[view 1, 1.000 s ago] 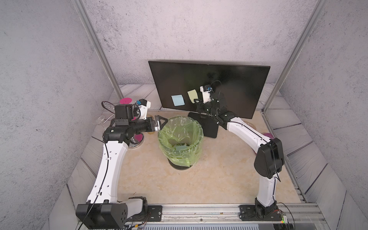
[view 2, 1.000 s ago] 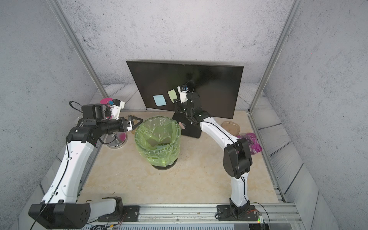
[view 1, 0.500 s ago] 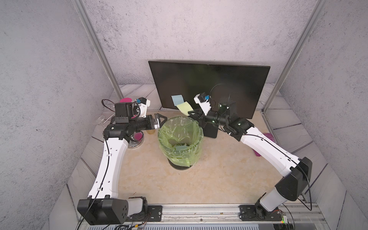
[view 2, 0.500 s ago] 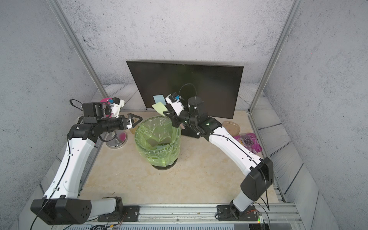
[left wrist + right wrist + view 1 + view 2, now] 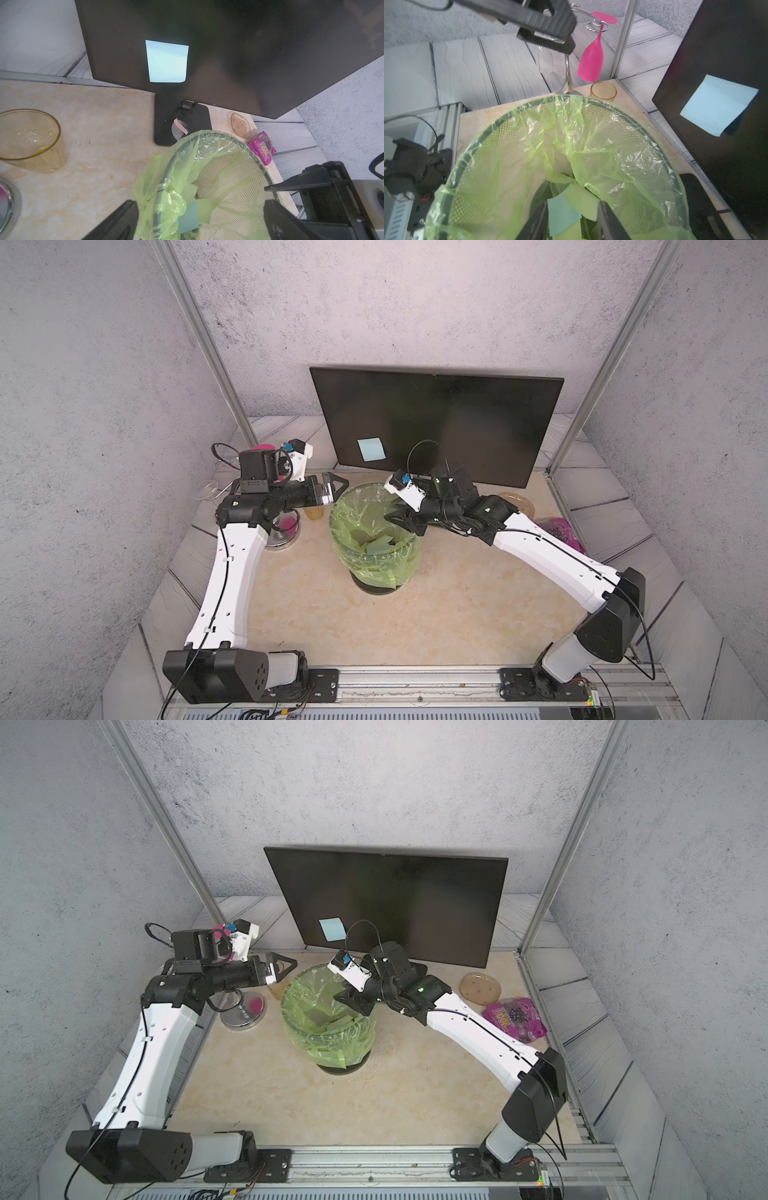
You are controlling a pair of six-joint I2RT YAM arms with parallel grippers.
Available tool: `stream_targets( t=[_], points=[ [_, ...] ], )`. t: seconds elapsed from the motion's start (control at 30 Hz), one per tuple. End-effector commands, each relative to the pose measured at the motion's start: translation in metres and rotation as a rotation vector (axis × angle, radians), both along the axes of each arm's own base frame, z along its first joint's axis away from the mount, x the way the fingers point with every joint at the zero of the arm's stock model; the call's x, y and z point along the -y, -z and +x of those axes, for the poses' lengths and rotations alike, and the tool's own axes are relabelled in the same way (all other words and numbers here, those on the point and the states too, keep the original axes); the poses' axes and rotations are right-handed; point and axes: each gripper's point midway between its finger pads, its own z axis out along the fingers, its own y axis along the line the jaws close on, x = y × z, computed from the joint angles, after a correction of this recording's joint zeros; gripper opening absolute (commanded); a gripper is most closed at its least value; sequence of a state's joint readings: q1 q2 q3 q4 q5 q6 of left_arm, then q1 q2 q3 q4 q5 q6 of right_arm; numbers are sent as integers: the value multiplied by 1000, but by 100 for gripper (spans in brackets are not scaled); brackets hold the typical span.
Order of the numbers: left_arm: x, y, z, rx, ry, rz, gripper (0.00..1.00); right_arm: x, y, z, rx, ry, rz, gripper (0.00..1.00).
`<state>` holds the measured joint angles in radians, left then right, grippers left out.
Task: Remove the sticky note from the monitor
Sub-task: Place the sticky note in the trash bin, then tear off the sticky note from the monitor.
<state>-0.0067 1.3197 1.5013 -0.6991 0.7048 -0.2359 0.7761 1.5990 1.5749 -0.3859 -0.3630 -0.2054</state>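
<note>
The one pale blue square paper sticky note (image 5: 370, 449) (image 5: 331, 929) (image 5: 167, 61) (image 5: 718, 105) sits low on the left part of the large flat black monitor (image 5: 436, 423) (image 5: 386, 903) (image 5: 249, 52). It lies just inside the bottom bezel and farther in from the left one, and one lower corner curls off the glass. The rest of the screen is bare and dark. The monitor stands along the far edge of the beige stone-look tabletop (image 5: 374, 635). Just in front of its base is a single round black wire-mesh bin (image 5: 386, 568) (image 5: 328, 1040) lined with a green plastic bag. Loose green and teal paper squares lie inside, too overlapped to count. The right gripper (image 5: 401, 519) (image 5: 572, 203) hangs over the bin's right rim, its jaws partly apart with nothing pinched between them. The left gripper (image 5: 336, 485) (image 5: 197, 205) hovers at the bin's far left rim, spread wide and empty, just below the note. From the bin to the near edge the tabletop is open. At the left edge are one yellow clear plastic tumbler (image 5: 31, 141) (image 5: 603, 91) and one pink wine glass (image 5: 590, 62) hanging upside down on a chrome stand. Near the right edge lie one amber oval dish (image 5: 480, 988) and one magenta snack packet (image 5: 515, 1019).
</note>
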Motion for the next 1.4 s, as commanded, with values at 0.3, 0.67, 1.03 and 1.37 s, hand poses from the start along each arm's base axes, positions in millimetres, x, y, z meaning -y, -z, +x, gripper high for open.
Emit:
stream_targets(
  t=[0.3, 0.67, 1.03, 1.37],
  points=[
    [-3, -8, 11, 27, 19, -1, 100, 64, -39, 48, -33, 341, 205, 68],
    [0, -13, 27, 97, 67, -3, 100, 111, -28, 62, -116, 455, 304, 83],
    [15, -4, 75, 211, 199, -22, 100, 110, -41, 48, -97, 403, 341, 96],
    [24, 13, 114, 258, 335, 5, 97, 111, -38, 48, -95, 409, 334, 99]
  ],
)
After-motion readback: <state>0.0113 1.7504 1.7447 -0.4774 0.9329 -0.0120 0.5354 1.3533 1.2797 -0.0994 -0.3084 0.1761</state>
